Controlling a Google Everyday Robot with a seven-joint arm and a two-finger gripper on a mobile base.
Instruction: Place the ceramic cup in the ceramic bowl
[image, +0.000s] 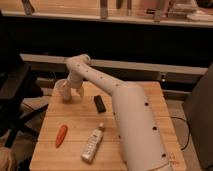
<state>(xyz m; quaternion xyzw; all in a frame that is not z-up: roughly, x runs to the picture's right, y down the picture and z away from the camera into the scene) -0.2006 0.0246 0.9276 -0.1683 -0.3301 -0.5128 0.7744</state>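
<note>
The ceramic cup (63, 90), small and whitish, stands upright near the far left corner of the wooden table (75, 120). My gripper (70, 92) reaches down from the bent white arm (125, 115) right at the cup, its jaws standing wide about the cup's right side. One pale finger (80, 92) shows just right of the cup. The cup rests on the table and is not lifted. The ceramic bowl is out of view.
A small black block (100, 104) lies mid-table beside the arm. An orange carrot-like piece (61, 135) and a white labelled bottle (92, 145) lie nearer the front. A dark chair (15, 95) stands left of the table. A dark counter front runs behind.
</note>
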